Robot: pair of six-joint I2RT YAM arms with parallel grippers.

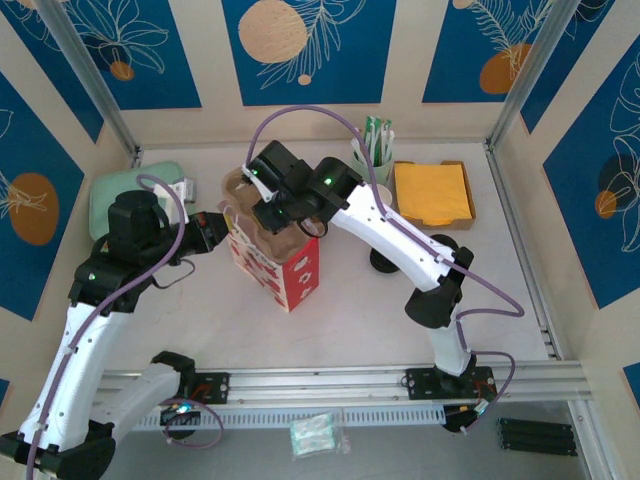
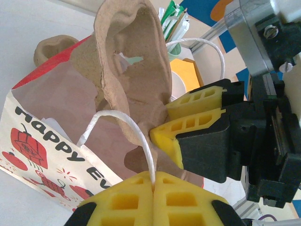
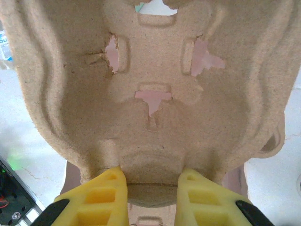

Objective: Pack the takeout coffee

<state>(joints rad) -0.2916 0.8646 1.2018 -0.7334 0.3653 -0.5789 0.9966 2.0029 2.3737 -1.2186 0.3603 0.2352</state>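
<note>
On white tabletop (image 1: 350, 320), blue leaf-print walls (image 1: 330, 40) around, left jaws pinching bag handle (image 2: 141, 136), right jaws pinching pulp carrier (image 3: 150, 117).

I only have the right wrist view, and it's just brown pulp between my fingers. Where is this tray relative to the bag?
Observer: From above, the pulp carrier stands partly in the open mouth of the red-and-white bag, with the right gripper clamped on its middle.
Operator: Is anything holding the bag?
Observer: Yes, the left gripper is shut on the bag's white string handle.
Operator: Any cup in the carrier?
Observer: The pocket facing the left wrist camera holds no cup.
</note>
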